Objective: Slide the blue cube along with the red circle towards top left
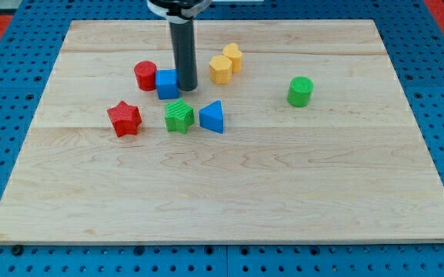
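Set down on the wooden board (229, 192) in the upper left of the frame, my tip (187, 88) is pressed against the right side of the blue cube (167, 84); nothing is gripped, since only a plain rod is carried. The red circle (145, 75) is seen touching the cube's left side. Below them a red star (124, 118), a green block (179, 116) and a blue triangle (212, 117) are lined up. Two yellow blocks (226, 64) are found right of the rod, a green cylinder (300, 91) farther right.
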